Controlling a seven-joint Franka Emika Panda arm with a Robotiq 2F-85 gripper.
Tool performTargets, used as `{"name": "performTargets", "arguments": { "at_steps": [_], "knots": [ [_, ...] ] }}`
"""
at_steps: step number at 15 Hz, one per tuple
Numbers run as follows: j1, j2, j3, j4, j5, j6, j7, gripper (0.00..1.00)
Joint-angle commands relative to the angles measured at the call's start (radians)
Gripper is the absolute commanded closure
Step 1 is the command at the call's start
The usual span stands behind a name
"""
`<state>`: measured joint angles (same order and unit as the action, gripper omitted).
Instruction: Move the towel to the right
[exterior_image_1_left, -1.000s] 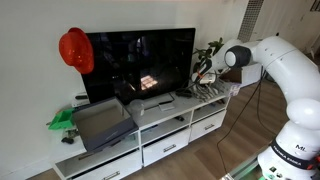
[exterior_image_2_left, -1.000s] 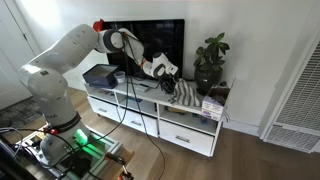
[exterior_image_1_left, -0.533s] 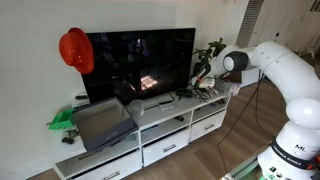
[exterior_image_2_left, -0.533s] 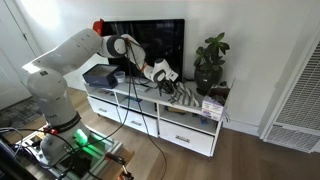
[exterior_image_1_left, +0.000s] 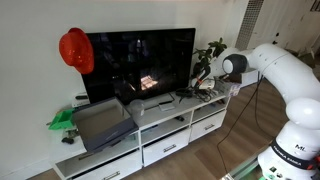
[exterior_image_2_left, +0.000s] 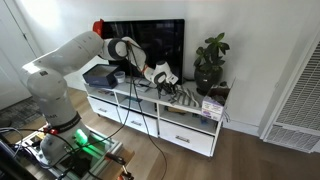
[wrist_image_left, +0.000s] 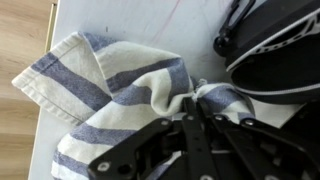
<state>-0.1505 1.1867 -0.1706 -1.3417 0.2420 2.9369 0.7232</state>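
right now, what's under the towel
The towel lies bunched on the white cabinet top, which shows past its edges. Whatever lies beneath its folds is covered, and the gripper hides the part its jaws pinch.

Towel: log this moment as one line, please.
gripper: shut on towel | towel: bunched at the pinch, rest lying on cabinet top
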Motion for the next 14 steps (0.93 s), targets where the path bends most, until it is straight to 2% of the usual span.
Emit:
{"name": "performTargets", "arguments": {
  "at_steps": [1,4,6,9,10,14],
  "knots": [
    [-0.023,-0.083,0.027,-0.043,0.018,-0.028,-0.09,0.59],
    [-0.067,-0.224,0.103,-0.153,0.014,-0.065,-0.252,0.38],
    [-0.084,-0.308,0.135,-0.218,0.018,-0.141,-0.356,0.24],
    [-0.068,-0.422,0.134,-0.317,0.001,-0.263,-0.445,0.04],
    [-0.06,-0.454,0.129,-0.346,-0.007,-0.306,-0.47,0.01],
    [-0.022,-0.574,0.122,-0.481,-0.046,-0.397,-0.58,0.0]
  ]
}}
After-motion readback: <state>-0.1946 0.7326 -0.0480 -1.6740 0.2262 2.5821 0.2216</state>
